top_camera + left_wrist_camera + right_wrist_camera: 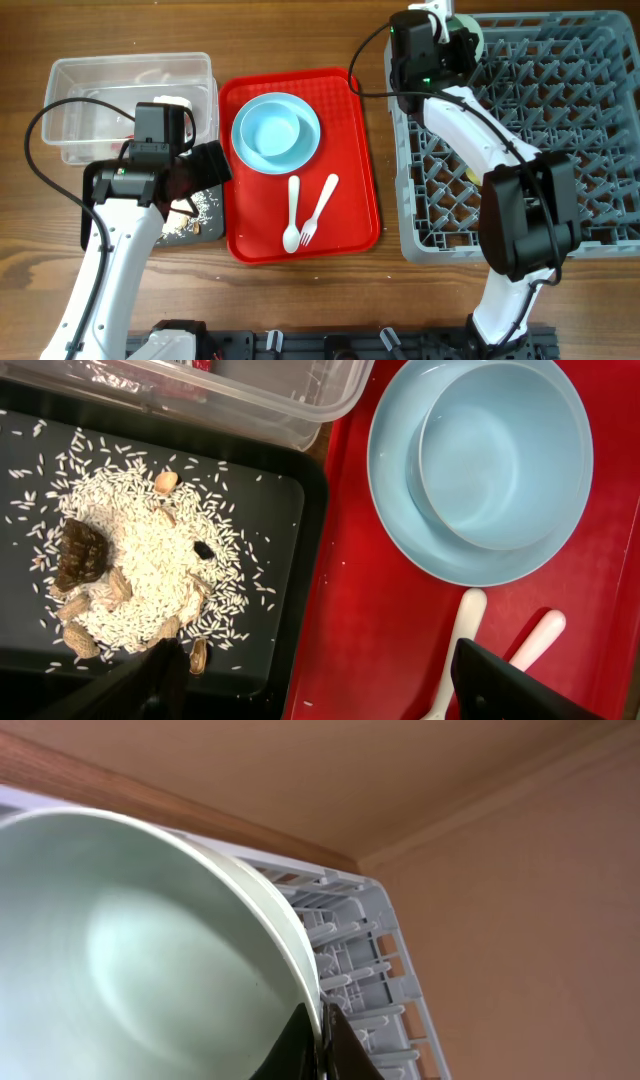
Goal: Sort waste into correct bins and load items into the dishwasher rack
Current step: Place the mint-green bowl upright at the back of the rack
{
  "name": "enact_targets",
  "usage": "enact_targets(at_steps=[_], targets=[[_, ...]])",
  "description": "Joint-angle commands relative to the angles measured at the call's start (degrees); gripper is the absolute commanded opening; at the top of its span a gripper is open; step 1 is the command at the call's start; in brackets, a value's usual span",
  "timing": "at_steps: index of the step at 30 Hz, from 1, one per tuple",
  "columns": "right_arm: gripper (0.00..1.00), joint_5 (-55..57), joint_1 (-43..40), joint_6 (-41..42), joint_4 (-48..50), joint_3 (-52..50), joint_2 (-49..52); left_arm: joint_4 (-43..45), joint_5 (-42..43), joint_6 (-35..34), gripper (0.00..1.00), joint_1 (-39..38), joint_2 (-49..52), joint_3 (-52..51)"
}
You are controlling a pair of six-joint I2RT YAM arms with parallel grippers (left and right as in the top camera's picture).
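Mint-green bowl point(150, 970), rim pinched in right jaws, at dishwasher rack point(580, 110) corner.

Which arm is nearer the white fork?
Left: the left gripper hovers over the black tray, near the fork; the right gripper is far off, over the rack.

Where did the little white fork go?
In the overhead view, the fork lies on the red tray, just right of the spoon. Both sit on the robot's side of the blue plate.
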Motion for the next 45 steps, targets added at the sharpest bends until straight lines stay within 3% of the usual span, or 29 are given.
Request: enact_targets(at_steps=[1, 3, 5, 11, 14, 22, 29, 31, 34, 38, 45], targets=[[0.10, 1.3, 0.5, 0.8, -3.4, -0.1, 1.6, 0.1, -0.7, -0.5, 0.85, 0.4, -0.7, 0.2], [0.12, 1.3, 1.2, 2.0, -4.7, -0.1, 1.6, 0.1, -0.7, -0.5, 0.85, 0.4, -0.7, 0.2], [0.31, 1.3, 3.8, 1.9, -4.9, -0.1, 1.6, 0.1, -0.7, -0.5, 0.86, 0.4, -0.7, 0.2], [0.33, 0.1, 6.0, 4.6, -10.7, -0.1, 0.7, 0.1, -0.7, -0.5, 0.86, 0.4, -0.7, 0.2], [0.34, -15.9, 6.2, 12.5, -20.6, -0.1, -3.9, 0.1, -0.7, -0.5, 0.86, 0.4, -0.7, 0.2], [0.45, -34.9, 4.1, 21.7, -25.6, 0.0, -14.3, 0.1, -0.7, -0.5, 0.86, 0.4, -0.7, 0.2], [0.53, -69.9, -14.3, 36.5, -23.5, 2.9, -19.1, 0.1, -0.7, -0.5, 0.86, 0.4, -0.7, 0.2], [0.53, -71.3, -19.4, 42.2, -21.4, 2.8, -18.4, 0.2, -0.7, -0.5, 0.86, 0.4, -0.7, 0.2], [0.53, -71.1, -21.4, 42.7, -21.0, 2.8, -16.2, 0.2, -0.7, -0.5, 0.86, 0.4, -0.7, 0.2], [0.52, -67.7, -22.8, 52.9, -21.3, 2.8, -11.7, 0.2, -0.7, -0.5, 0.86, 0.4, -0.7, 0.2], [0.48, -68.2, -22.9, 55.9, -20.2, 2.8, -5.8, 0.2, -0.7, -0.5, 0.86, 0.4, -0.7, 0.2]])
